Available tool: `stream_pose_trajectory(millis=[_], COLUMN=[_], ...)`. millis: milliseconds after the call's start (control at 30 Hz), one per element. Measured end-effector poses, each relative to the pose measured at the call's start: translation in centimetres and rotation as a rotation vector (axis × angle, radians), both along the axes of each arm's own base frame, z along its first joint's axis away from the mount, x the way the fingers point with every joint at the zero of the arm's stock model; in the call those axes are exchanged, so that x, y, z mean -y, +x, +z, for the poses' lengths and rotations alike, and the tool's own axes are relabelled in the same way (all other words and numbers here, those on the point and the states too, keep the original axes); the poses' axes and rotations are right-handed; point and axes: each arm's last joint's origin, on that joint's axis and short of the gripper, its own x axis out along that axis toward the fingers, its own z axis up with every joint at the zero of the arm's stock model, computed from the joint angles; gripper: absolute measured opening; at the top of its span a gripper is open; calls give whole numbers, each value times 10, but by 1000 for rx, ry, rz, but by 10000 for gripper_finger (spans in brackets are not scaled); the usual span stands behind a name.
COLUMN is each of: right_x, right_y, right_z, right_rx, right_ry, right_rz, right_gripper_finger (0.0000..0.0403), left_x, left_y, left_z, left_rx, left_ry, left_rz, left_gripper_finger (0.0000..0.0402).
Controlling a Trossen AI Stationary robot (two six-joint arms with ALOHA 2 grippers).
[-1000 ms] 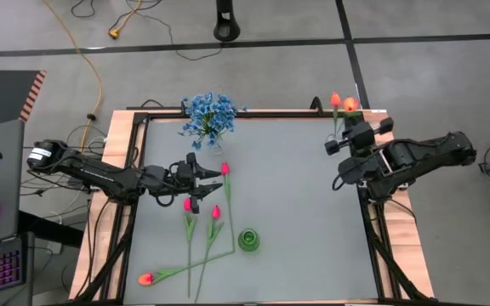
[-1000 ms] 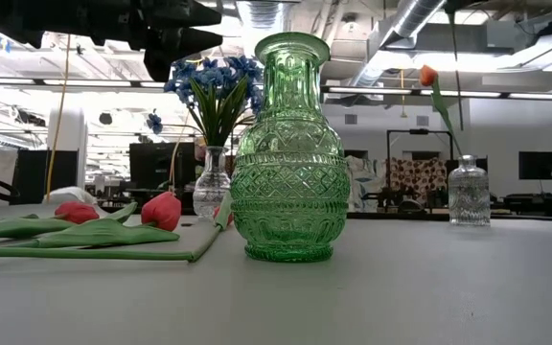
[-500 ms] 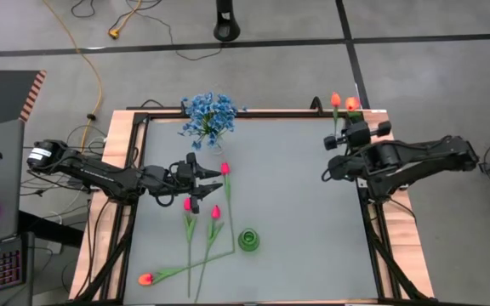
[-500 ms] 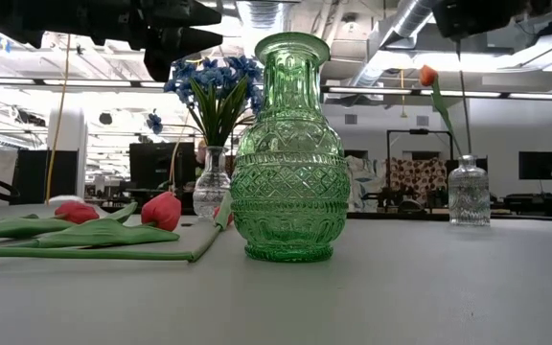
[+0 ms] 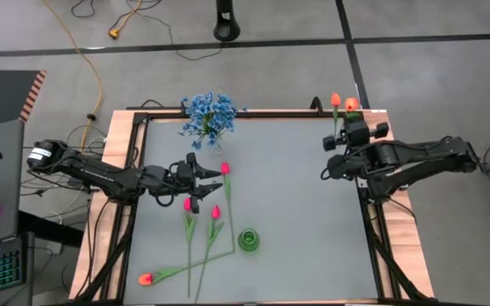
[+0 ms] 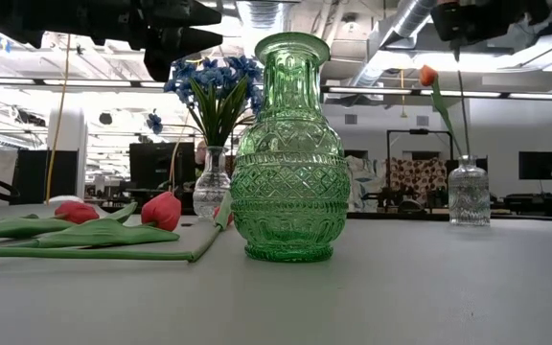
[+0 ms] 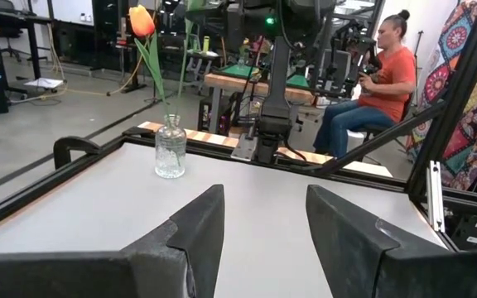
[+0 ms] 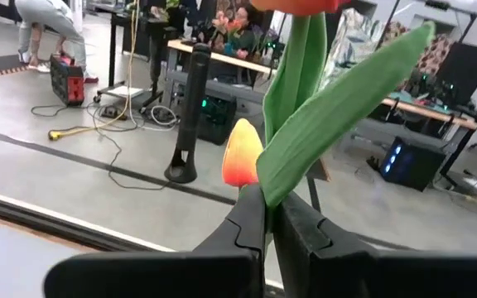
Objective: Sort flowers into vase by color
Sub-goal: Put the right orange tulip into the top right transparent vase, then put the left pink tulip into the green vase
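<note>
While no brand, label or writing can be read on anything, the right tool is pinched shut on an orange tulip's green stem, above the clear vase at the bench's far right corner; another orange tulip stands just beyond its fingertips. The left tool hangs with its jaws apart and holding nothing, directly over the pink-red tulips lying on the bench, with the blue blossoms beyond it and the green vase nearer the front edge.
</note>
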Motion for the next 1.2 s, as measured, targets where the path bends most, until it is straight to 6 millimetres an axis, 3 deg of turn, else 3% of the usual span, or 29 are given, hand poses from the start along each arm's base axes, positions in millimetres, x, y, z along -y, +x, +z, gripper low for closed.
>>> stream_pose_trajectory(millis=[400, 667, 1033, 1200], right_x=[10, 16, 26, 24], right_y=[-1, 0, -2, -1], right_z=[-1, -5, -10, -8], right_rx=[3, -4, -8, -146], right_ry=[39, 178, 375, 525], right_rz=[-54, -44, -44, 85], right_gripper_finger=[51, 75, 186, 223], left_x=[0, 0, 0, 0], left_y=[0, 0, 0, 0], left_z=[0, 0, 0, 0], left_rx=[1, 1, 1, 1], left_ry=[-6, -7, -8, -7], left_rz=[0, 0, 0, 0], left_gripper_finger=[159, 159, 159, 159])
